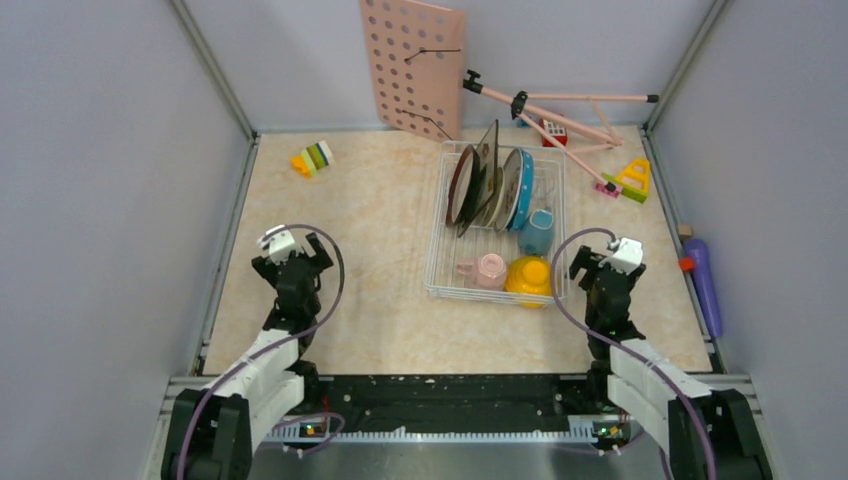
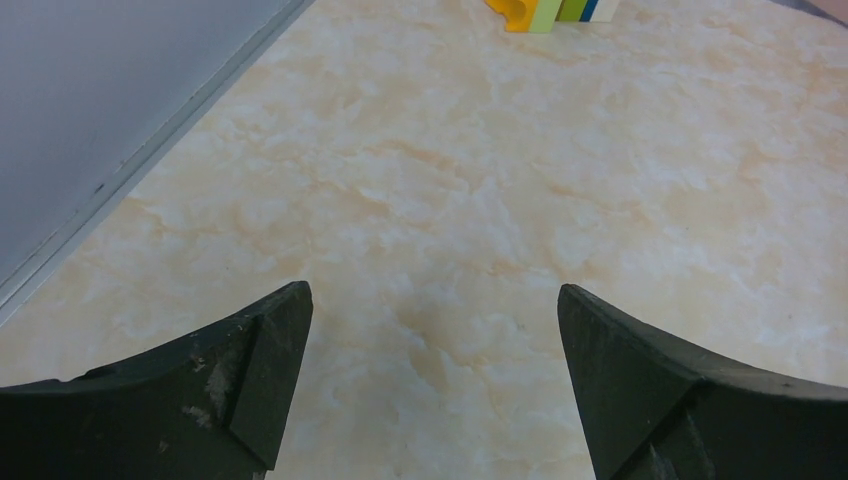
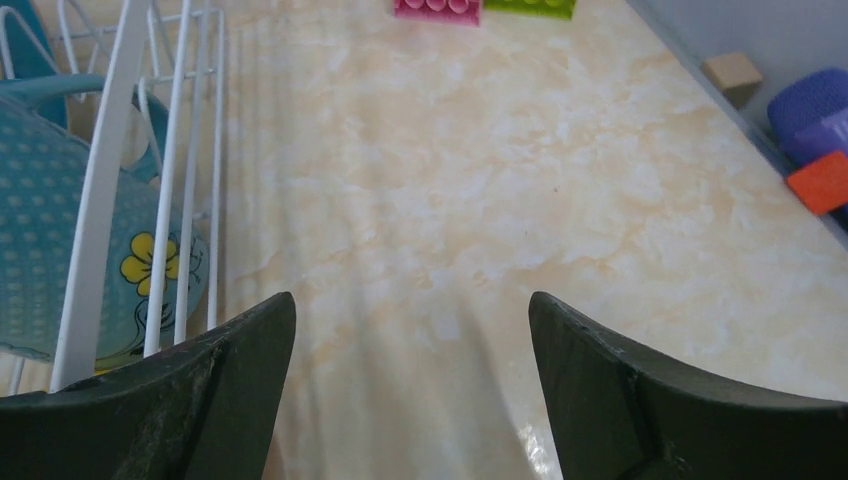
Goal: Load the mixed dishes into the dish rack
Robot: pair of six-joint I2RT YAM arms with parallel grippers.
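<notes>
The white wire dish rack (image 1: 436,240) stands right of centre. At its back several plates stand on edge: a brown-rimmed plate (image 1: 459,186), a dark square plate (image 1: 487,165), pale plates, and the blue polka-dot plate (image 1: 523,192). In front of them are the blue-grey mug (image 1: 537,233), the pink cup (image 1: 489,270) and the yellow bowl (image 1: 529,277). My left gripper (image 1: 306,253) (image 2: 430,300) is open and empty over bare table left of the rack. My right gripper (image 1: 591,263) (image 3: 412,305) is open and empty just right of the rack (image 3: 100,180); the mug (image 3: 50,230) shows behind the wires.
A pink pegboard (image 1: 415,65) and a pink stand (image 1: 555,112) are at the back. Toy blocks lie at the back left (image 1: 313,158) (image 2: 555,10) and back right (image 1: 632,180) (image 3: 437,8). A purple object (image 1: 704,282) (image 3: 815,105) lies along the right wall.
</notes>
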